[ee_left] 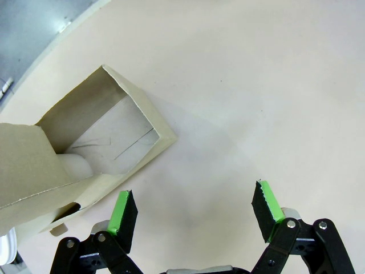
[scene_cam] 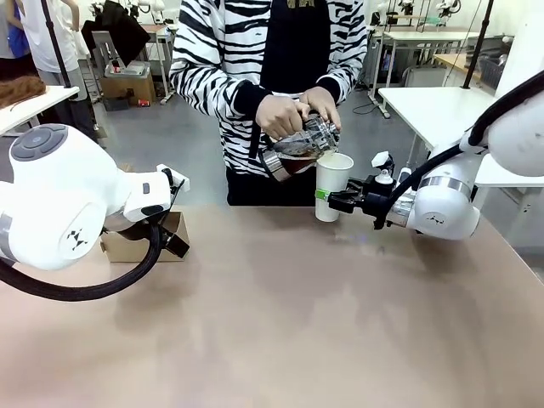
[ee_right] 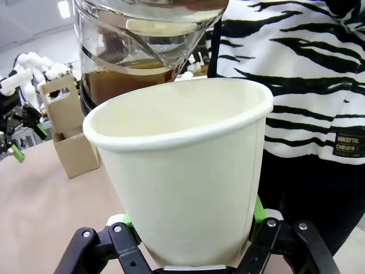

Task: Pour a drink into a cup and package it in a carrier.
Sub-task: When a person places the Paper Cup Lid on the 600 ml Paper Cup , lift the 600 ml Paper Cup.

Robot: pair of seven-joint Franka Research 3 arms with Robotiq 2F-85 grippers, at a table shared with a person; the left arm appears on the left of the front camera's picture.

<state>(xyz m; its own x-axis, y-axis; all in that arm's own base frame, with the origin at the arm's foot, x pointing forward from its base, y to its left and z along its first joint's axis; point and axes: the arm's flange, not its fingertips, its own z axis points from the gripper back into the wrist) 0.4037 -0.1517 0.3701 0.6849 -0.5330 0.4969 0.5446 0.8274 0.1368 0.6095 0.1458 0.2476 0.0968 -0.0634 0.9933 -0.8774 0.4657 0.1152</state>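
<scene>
A person's hands [scene_cam: 282, 114] tilt a clear glass jug [scene_cam: 299, 144] over the cup [scene_cam: 332, 182], a white paper cup with an open top. The drink [ee_right: 117, 85], a dark brown liquid, shows low in the jug [ee_right: 142, 45], whose spout hangs just above the cup's rim [ee_right: 182, 165]. My right gripper [scene_cam: 337, 201] is shut on the cup's lower part, green pads on both sides [ee_right: 191, 231]. The carrier [scene_cam: 136, 246], brown cardboard, stands at the table's left. My left gripper [ee_left: 194, 208] hangs open just beside the carrier [ee_left: 102, 142], holding nothing.
The person in a striped top stands at the far edge, right behind the cup. My left arm's bulky white housing [scene_cam: 59, 200] covers much of the carrier. Bare tan tabletop [scene_cam: 289, 323] spreads across the middle and front. Other tables stand beyond.
</scene>
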